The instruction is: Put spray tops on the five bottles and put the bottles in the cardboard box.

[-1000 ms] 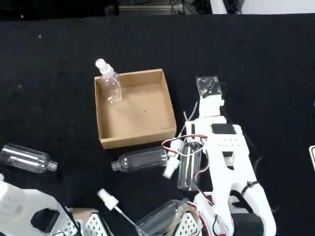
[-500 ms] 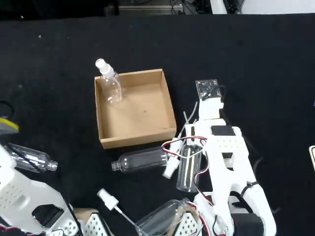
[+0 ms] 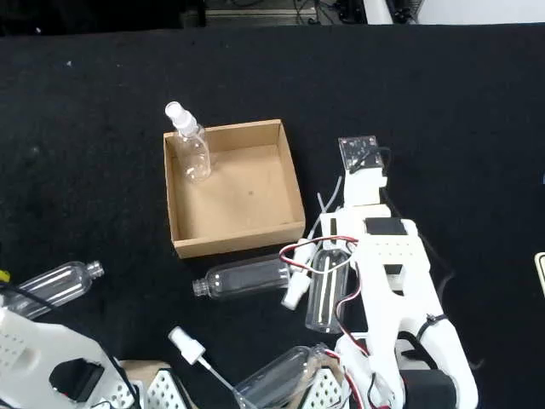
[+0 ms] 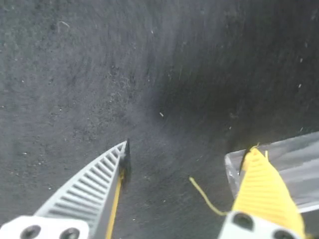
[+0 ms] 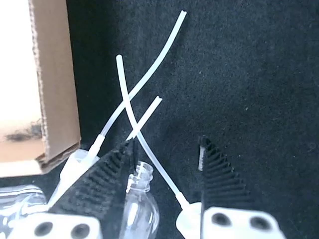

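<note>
Judging by the layout, capping in hand: one clear plastic bottle with white spray top standing in the brown cardboard box, four lying uncapped outside. Right claw part open astride an uncapped bottle neck, white long-tubed spray tops just beside. Next, likely calls for pinching one top free of the crossed tubes. Left claw wide, another clear bottle beside its yellow finger. Crowding the black table: loose bottles, tangled tubes.

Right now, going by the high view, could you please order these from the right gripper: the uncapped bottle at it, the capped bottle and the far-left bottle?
From the right gripper:
1. Uncapped bottle, neck between its fingers.
2. Capped bottle, standing in the cardboard box's far corner.
3. Far-left bottle, lying at the table's left edge.
</note>
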Controlling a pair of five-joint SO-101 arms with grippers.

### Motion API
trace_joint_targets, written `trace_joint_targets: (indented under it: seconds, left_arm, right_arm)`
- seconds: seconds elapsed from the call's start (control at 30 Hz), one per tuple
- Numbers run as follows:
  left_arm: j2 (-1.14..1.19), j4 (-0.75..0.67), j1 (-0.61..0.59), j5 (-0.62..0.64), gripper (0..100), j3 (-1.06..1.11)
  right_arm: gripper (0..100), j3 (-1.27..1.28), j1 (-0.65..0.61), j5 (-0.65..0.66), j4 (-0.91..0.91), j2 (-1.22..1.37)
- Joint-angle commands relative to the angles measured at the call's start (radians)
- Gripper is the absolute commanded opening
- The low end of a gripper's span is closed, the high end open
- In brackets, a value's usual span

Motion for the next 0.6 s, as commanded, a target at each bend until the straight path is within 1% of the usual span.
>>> trace_joint_targets:
  seconds: [0.0,0.1,0.13,0.23,0.3,0.37,0.43,0.57]
  left_arm:
    - [-0.044,0.011,-0.031,-0.074,33,-0.081]
    - [-0.115,0.092,-0.031,-0.080,33,-0.156]
    - [-0.144,0.133,-0.025,-0.112,33,-0.173]
    - [-0.215,0.252,0.027,-0.313,33,-0.173]
    - [-0.264,0.331,0.070,-0.437,33,-0.134]
    - [-0.313,0.396,0.136,-0.529,33,-0.094]
    - [-0.358,0.413,0.199,-0.562,33,-0.050]
    - [-0.433,0.413,0.340,-0.563,33,0.070]
  right_arm:
    - [17.0,-0.005,-0.012,0.000,-0.026,-0.059]
    - [17.0,-0.005,-0.012,0.000,-0.026,-0.059]
    - [17.0,-0.005,-0.012,0.000,-0.026,-0.059]
    - [17.0,-0.004,-0.012,0.000,-0.026,-0.059]
    - [17.0,-0.004,-0.015,0.000,-0.023,-0.058]
    - [17.0,-0.004,-0.017,0.000,-0.021,-0.058]
    - [17.0,-0.004,-0.018,0.000,-0.020,-0.059]
    - [17.0,-0.004,-0.018,0.000,-0.020,-0.059]
